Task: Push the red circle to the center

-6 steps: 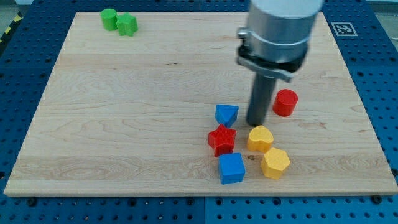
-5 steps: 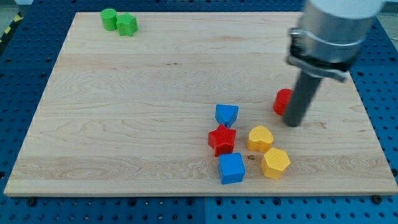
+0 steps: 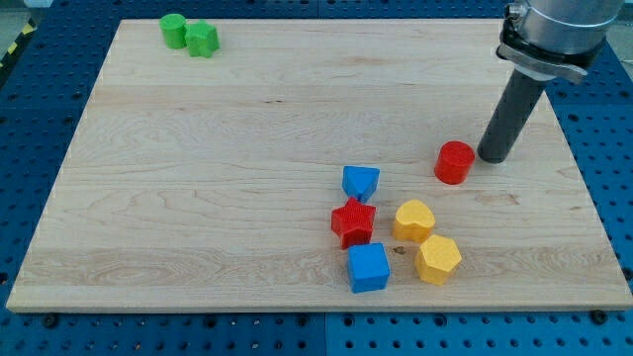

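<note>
The red circle [image 3: 455, 162] is a short red cylinder on the wooden board [image 3: 227, 168], right of the board's middle. My tip [image 3: 492, 157] rests on the board just to the view's right of the red circle, very close to it, perhaps touching its edge. The rod rises from the tip toward the view's top right into the arm's grey body.
A blue triangle-like block [image 3: 360, 182], a red star [image 3: 353, 222], a blue cube [image 3: 368, 267], a yellow heart-like block [image 3: 413, 220] and a yellow hexagon [image 3: 437, 259] cluster below and left of the red circle. A green circle [image 3: 174, 30] and a green star [image 3: 203, 40] sit at the top left.
My tip moved from the left of the red circle, around its lower side, to its right. The red circle did not move. The other blocks stayed put.
</note>
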You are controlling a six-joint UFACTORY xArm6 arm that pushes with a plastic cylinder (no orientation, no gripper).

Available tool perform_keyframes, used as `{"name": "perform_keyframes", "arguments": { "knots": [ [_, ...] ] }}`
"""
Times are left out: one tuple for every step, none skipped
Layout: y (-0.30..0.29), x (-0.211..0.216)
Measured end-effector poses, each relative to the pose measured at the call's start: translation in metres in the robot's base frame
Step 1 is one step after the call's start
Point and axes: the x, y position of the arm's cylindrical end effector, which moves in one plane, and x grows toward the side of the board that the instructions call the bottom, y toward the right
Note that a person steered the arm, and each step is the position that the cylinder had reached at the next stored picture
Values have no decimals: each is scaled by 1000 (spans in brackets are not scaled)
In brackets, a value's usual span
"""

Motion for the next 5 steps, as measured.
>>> {"name": "perform_keyframes", "arguments": {
  "knots": [
    [-12, 25],
    [-34, 42],
    [-45, 29],
    [-44, 3],
    [-44, -28]
  ]
}}
